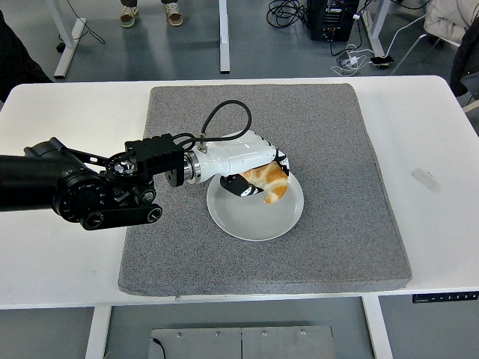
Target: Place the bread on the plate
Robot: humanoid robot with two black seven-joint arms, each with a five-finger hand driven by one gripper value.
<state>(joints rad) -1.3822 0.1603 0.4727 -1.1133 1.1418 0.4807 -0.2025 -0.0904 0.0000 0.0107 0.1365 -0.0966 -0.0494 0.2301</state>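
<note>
One step left: the release, as I judge it; the carry to the plate looks all but finished.
Left hand: the left hand (251,166), white-shelled on a black arm entering from nine o'clock, has its fingers curled down around the bread, gripping it from the side.
Bread: the bread (266,181), a golden croissant-like piece, sits inside the hand's grasp over the plate's upper part, around twelve to one o'clock of the plate's centre; its lower tip points toward the middle of the dish.
Contact: whether the bread already touches the plate or hangs just above it cannot be told from this high view.
Plate: the plate (258,217), pale and round, lies near the middle of the grey mat (344,224); its lower half shows bare.
Done: the bread is off the mat and within the rim of the plate.
Left to do: opening the fingers so the bread rests on its own, then lifting the hand clear without dragging it off the rim.
Risk: since the bread sits toward the far rim rather than the centre, a careless withdrawal could tip it over the edge.
Right hand: not in view.
Table: the white table (441,224) carries the mat.
</note>
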